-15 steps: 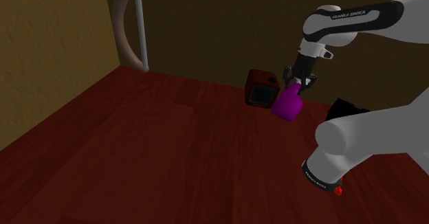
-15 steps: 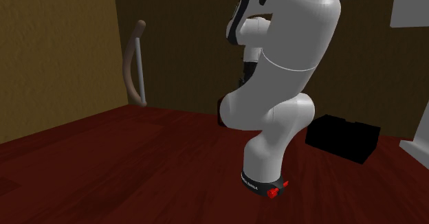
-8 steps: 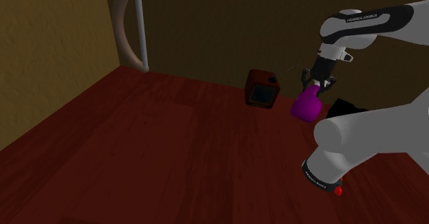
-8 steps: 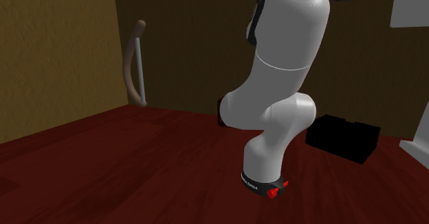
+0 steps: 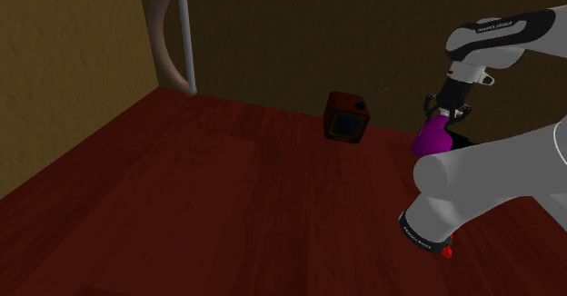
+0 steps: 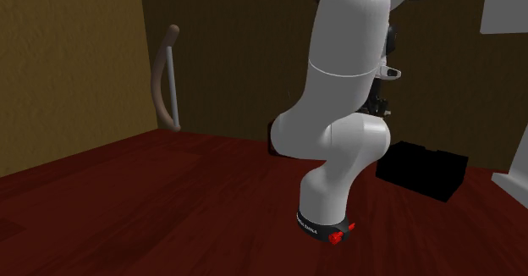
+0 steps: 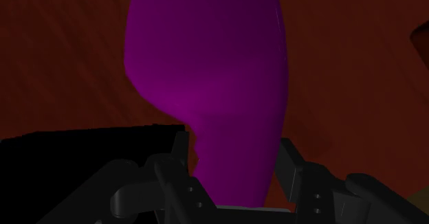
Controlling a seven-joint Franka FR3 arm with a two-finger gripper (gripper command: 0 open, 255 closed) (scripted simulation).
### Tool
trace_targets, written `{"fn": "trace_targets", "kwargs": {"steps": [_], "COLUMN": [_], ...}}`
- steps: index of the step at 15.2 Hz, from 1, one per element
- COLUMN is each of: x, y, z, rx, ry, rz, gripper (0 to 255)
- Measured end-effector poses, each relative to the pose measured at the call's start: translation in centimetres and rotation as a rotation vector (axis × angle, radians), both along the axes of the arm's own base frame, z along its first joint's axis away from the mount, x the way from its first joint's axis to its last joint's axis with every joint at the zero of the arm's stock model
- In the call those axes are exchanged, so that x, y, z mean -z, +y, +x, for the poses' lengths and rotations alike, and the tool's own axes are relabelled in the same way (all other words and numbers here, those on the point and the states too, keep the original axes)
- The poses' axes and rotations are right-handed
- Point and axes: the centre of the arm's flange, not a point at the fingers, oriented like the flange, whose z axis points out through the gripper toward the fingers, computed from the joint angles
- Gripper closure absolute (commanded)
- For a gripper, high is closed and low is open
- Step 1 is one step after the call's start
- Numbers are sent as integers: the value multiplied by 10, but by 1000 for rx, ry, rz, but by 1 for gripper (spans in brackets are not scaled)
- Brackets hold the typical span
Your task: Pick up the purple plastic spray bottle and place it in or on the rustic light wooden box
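Note:
My gripper (image 5: 447,117) is shut on the narrow top of a purple spray bottle (image 5: 431,140), which hangs below it in the air. In the wrist view the bottle (image 7: 206,71) swells out ahead of the gripper (image 7: 234,168), clasped between the two black fingers (image 7: 292,164). A low black box (image 5: 462,141) lies on the dark red floor just behind the bottle, mostly hidden by it and my arm. The second exterior view shows this black box (image 6: 421,168) whole, to the right of the arm's base. Its black top (image 7: 69,161) lies under the gripper.
A dark red-brown cube (image 5: 346,117) with an open front stands on the floor to the shoulder view's left of the bottle. A pale curved post (image 5: 184,40) leans in the wall corner. My own white arm link (image 5: 491,181) fills the lower right.
The gripper has carried the purple bottle toward the shoulder view's right, away from the red-brown cube and up to the black box. In the second exterior view the upper arm has swung right.

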Motion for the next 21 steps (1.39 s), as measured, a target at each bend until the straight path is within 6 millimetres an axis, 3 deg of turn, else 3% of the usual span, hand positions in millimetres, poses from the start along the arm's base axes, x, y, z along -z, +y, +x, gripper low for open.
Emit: {"fn": "trace_targets", "kwargs": {"steps": [15,21], "x": [-2,23], "y": [-142,-149], "z": [-134,-144], "rx": [1,-1], "ry": [0,1], "rz": [0,0], "gripper": [255,255]}}
